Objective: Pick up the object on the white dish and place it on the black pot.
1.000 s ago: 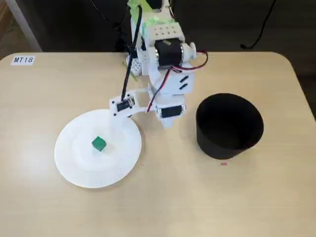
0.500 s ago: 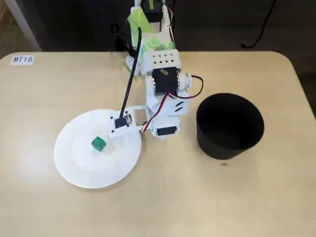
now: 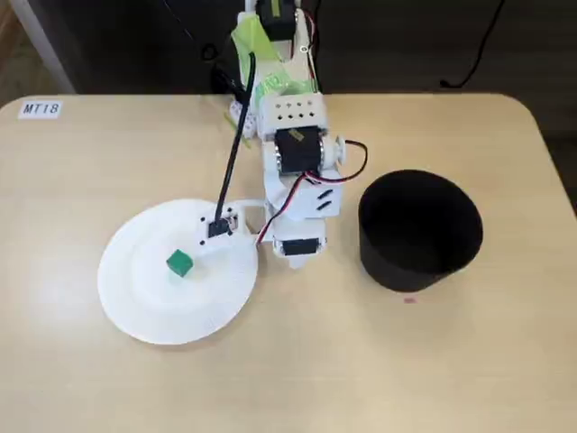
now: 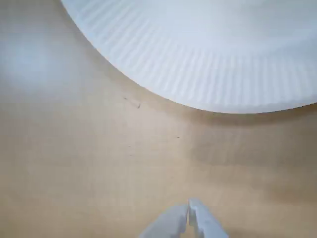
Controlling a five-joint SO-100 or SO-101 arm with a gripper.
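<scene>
The object, a tiny green cube (image 3: 179, 262), lies at about the centre of the white dish (image 3: 144, 317). To the right stands the black pot (image 3: 407, 267), its dark inside showing nothing. My gripper (image 3: 294, 258) hangs low over the bare table between dish and pot, just off the dish's right rim. In the wrist view the two white fingertips of the gripper (image 4: 188, 207) touch each other with nothing between them, above tan tabletop. The ribbed edge of the white dish (image 4: 208, 74) fills the top of that view; the cube is out of it.
A label reading MT18 (image 3: 41, 109) is stuck at the table's far left corner. The arm's base (image 3: 270, 54) and cables sit at the table's back edge. A small pink speck (image 3: 408, 299) lies just in front of the pot.
The arm has swung forward and down. Its wrist camera bracket moved from the dish's back rim to over the dish, closer to the cube. Cube, dish and pot stayed put.
</scene>
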